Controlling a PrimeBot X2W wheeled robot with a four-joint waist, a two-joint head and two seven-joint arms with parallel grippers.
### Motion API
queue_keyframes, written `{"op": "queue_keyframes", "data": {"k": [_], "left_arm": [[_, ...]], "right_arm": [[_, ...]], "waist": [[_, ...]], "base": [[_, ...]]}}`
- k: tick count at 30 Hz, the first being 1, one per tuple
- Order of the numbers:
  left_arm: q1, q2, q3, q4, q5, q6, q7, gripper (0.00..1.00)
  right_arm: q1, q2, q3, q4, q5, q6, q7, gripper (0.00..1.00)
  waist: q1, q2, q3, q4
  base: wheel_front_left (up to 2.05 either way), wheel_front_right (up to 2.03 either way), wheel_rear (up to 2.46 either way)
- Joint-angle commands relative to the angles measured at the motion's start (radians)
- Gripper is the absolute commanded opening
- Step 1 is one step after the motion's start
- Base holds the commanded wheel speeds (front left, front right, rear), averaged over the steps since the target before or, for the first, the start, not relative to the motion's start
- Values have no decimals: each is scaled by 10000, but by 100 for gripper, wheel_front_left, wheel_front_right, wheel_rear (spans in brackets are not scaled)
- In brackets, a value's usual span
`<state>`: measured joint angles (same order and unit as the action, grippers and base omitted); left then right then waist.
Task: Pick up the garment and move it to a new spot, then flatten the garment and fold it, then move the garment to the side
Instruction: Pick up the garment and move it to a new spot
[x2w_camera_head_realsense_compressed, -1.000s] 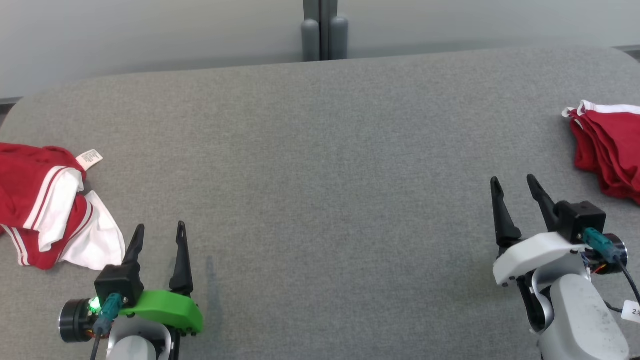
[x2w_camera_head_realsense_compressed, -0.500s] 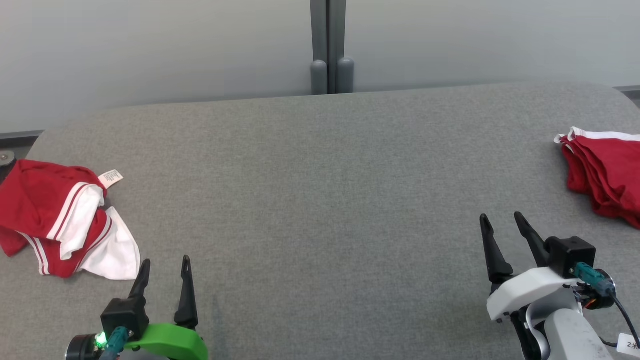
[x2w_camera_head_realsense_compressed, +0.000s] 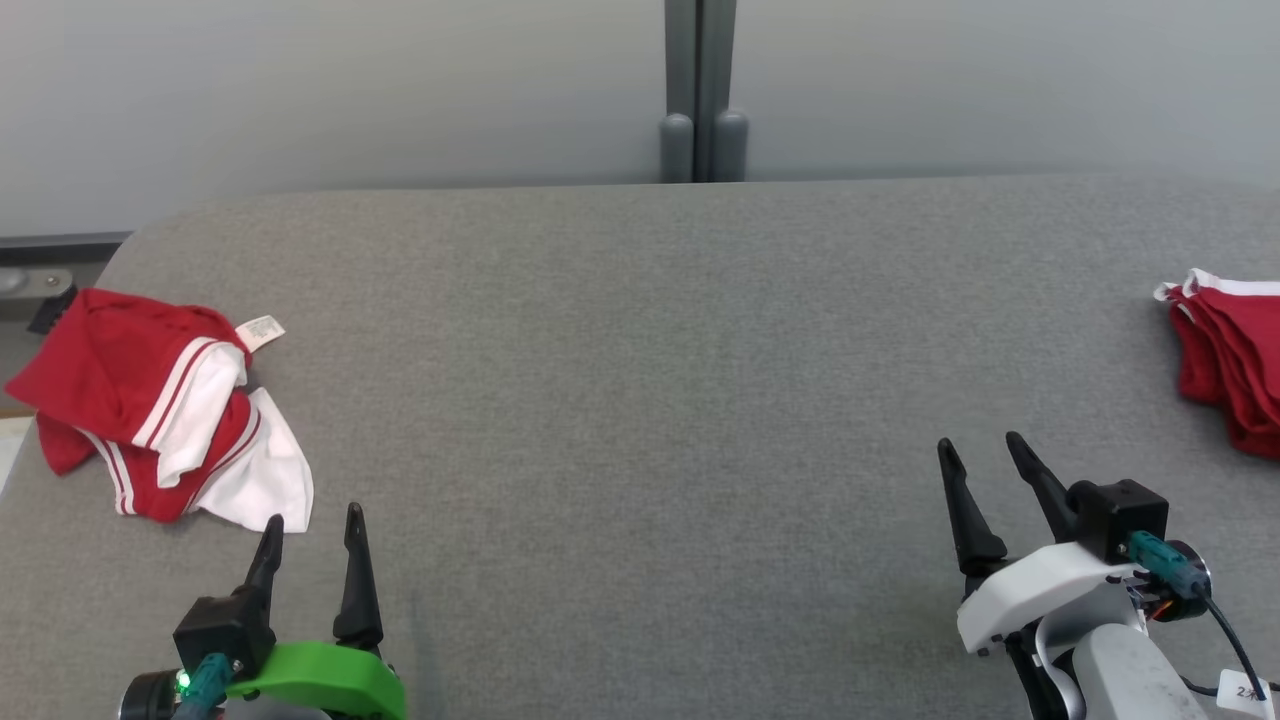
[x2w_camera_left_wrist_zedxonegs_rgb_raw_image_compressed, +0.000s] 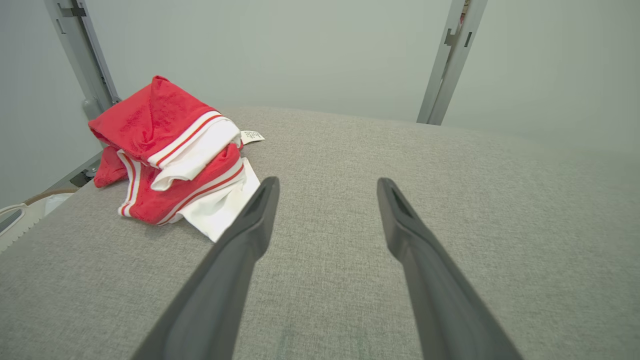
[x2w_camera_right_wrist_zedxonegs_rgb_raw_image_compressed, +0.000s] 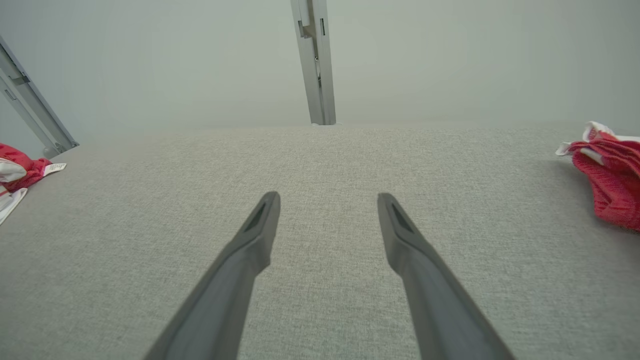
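Observation:
A crumpled red garment (x2w_camera_head_realsense_compressed: 150, 400) with white panels, stripes and a small label lies near the left edge of the grey padded table (x2w_camera_head_realsense_compressed: 640, 350). In the left wrist view the garment (x2w_camera_left_wrist_zedxonegs_rgb_raw_image_compressed: 170, 150) sits just left of my fingers. My left gripper (x2w_camera_head_realsense_compressed: 311, 515) (x2w_camera_left_wrist_zedxonegs_rgb_raw_image_compressed: 327, 181) is open and empty, low over the table, its left fingertip close to the garment's white corner. My right gripper (x2w_camera_head_realsense_compressed: 978, 441) (x2w_camera_right_wrist_zedxonegs_rgb_raw_image_compressed: 327, 195) is open and empty over bare table at the right. In the right wrist view the garment (x2w_camera_right_wrist_zedxonegs_rgb_raw_image_compressed: 15, 172) shows at the far left edge.
A neat pile of red cloth with white trim (x2w_camera_head_realsense_compressed: 1235, 350) (x2w_camera_right_wrist_zedxonegs_rgb_raw_image_compressed: 610, 195) lies at the table's right edge. A grey post (x2w_camera_head_realsense_compressed: 700, 100) stands against the pale wall behind the table. Bare fabric stretches between the two grippers.
The camera has tilted up and turned left, so the table and both cloth piles sit lower and further right in the picture. Both grippers stay open and show lower in the head view.

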<state>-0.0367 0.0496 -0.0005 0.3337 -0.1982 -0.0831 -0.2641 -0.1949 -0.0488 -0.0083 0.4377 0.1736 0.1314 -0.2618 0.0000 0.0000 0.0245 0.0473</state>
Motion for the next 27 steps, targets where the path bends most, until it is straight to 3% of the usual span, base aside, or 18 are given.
{"op": "queue_keyframes", "data": {"k": [1, 19, 27], "left_arm": [[-236, 31, 54, 3, -102, 1, -3, 100], [-342, 31, 1134, 660, 157, 10, -3, 100], [-112, 28, 1434, 935, -179, -80, -2, 100]], "right_arm": [[-59, -41, 32, -68, 56, -17, -42, 100], [-656, -43, 1072, 425, 375, -17, -41, 100], [-811, -46, 1388, 644, 475, -17, -41, 100]], "waist": [[0, 0, 246, 552], [0, 0, 479, 4013], [0, 0, 486, 4557]], "base": [[0, 0, 0], [0, 0, 0], [0, 0, 0]]}}
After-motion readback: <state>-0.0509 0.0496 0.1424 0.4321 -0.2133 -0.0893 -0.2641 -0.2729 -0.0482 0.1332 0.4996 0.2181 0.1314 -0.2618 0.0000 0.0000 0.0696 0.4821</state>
